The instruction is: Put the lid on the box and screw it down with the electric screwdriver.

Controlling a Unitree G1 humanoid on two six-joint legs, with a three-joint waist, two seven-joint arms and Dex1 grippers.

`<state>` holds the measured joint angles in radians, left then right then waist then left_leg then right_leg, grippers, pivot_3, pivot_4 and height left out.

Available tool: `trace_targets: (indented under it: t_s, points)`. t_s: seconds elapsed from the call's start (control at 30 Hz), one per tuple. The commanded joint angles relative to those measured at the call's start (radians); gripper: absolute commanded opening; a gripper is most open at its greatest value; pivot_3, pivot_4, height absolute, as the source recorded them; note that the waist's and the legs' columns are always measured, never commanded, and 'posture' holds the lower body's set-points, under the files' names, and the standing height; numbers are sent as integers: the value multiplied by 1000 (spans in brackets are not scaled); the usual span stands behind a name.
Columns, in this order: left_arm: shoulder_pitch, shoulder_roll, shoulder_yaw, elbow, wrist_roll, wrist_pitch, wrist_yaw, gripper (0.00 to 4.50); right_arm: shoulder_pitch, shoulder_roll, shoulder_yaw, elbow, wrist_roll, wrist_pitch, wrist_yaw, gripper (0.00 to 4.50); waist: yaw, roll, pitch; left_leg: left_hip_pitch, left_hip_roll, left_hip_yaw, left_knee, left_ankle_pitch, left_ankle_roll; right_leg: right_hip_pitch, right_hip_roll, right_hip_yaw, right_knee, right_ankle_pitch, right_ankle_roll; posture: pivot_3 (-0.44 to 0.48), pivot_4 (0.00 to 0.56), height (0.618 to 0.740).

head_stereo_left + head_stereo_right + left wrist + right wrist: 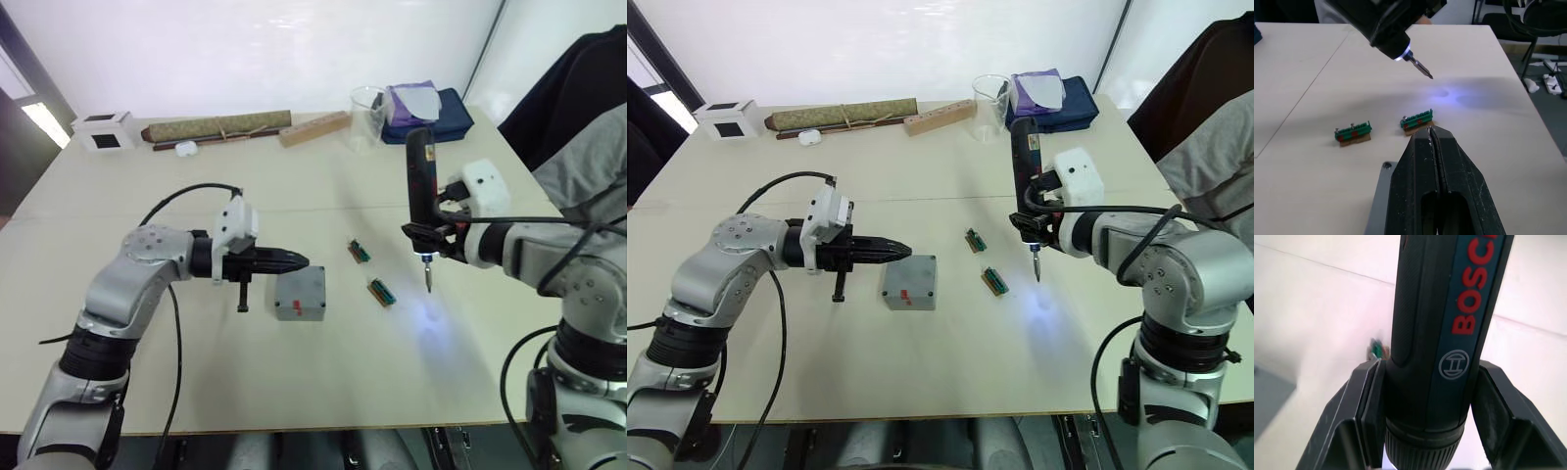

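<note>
The grey box (pixel 300 294) stands mid-table with a red mark on its near side. The flat grey lid (pixel 301 285) lies on top of it, and one corner screw hole (pixel 1386 165) shows in the left wrist view. My left gripper (pixel 297 260) is shut and empty, its tips just over the box's far edge. To the right, my right gripper (pixel 428 233) is shut on the black electric screwdriver (pixel 420 171). The tool is held upright with its bit (pixel 427 282) pointing down above the table. Its light casts a blue spot (pixel 431 318) on the table, well right of the box.
Two small green terminal pieces (pixel 359 252) (pixel 382 292) lie between box and screwdriver. Along the far edge are a white cube (pixel 106 130), a brown roll (pixel 217 128), a wooden block (pixel 313 128), a glass beaker (pixel 367 116) and a blue bag (pixel 431 113). A person (pixel 588 98) stands at the right.
</note>
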<state>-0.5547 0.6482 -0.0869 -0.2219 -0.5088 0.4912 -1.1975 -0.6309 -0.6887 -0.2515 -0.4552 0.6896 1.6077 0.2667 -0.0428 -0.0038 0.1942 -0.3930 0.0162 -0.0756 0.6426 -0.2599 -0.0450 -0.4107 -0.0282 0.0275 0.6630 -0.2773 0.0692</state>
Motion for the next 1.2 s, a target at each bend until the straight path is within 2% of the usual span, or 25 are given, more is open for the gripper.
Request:
trace_targets:
  t_s: [0.03,0.3,0.57,0.6,0.67,0.7,0.73,0.77,0.87,0.93,1.0,1.1,1.2]
  points:
    - [-24,2,32,-44,-36,2,8,0,28,-99,15,109,84,7,-45,2143,0,0,1,0,0,1,0,0,0,0,0,0,0,0,0,0,150,736]
    - [7,23,33,-92,-48,2,19,0,30,-184,143,325,206,7,-138,2143,-1,-1,3,0,0,2,0,0,0,-1,1,2,0,0,0,0,150,736]
    - [13,21,37,-127,-67,21,62,0,-42,-145,241,548,233,7,-213,2143,-2,-8,3,0,0,2,1,0,0,1,1,2,-1,0,0,0,150,736]
    - [15,20,34,-128,-64,20,67,0,-50,-148,248,559,231,7,-209,3129,-2,-9,3,1,0,2,1,0,0,1,1,2,-1,0,0,0,150,736]
    - [33,36,40,-132,-64,16,61,0,-72,-156,254,560,229,7,-206,3642,-1,-10,3,1,0,2,2,0,0,2,1,2,-1,0,0,0,150,736]
    - [41,44,42,-134,-63,14,58,0,-84,-165,254,558,229,7,-200,4141,-1,-10,3,1,0,2,2,0,0,2,1,2,-1,0,0,0,150,736]
    - [49,54,46,-133,-62,13,53,0,-99,-177,255,554,230,7,-193,4393,0,-10,3,1,0,2,3,0,0,2,1,2,-1,0,0,0,150,736]
    - [52,61,48,-131,-60,12,51,0,-111,-193,256,541,221,7,-182,4461,0,-10,3,1,0,2,3,0,0,2,1,2,-1,0,0,0,150,736]
    - [61,94,54,-107,-38,1,42,0,-148,-284,292,433,183,-2,-100,4461,8,-8,5,0,0,2,3,0,0,1,0,2,-2,0,0,0,150,736]
    - [76,125,57,-81,-15,-14,33,0,-147,-386,366,314,124,-109,0,4461,9,-4,7,-3,0,2,3,0,0,-2,0,2,-2,0,1,0,150,736]
    - [92,151,55,-44,15,-40,25,0,-140,-427,379,238,104,-199,99,4461,6,-4,7,-9,0,2,3,0,0,-8,0,1,-2,0,1,0,150,736]
    - [133,183,58,8,38,-51,15,0,-85,-469,375,95,83,-364,264,3775,-3,-4,7,-13,1,1,3,0,0,-13,2,1,-1,0,1,0,150,736]
    - [184,208,61,23,47,-64,-10,0,-24,-443,374,27,56,-441,320,2727,-1,-4,8,-14,1,2,2,0,0,-15,1,1,0,0,1,0,150,736]
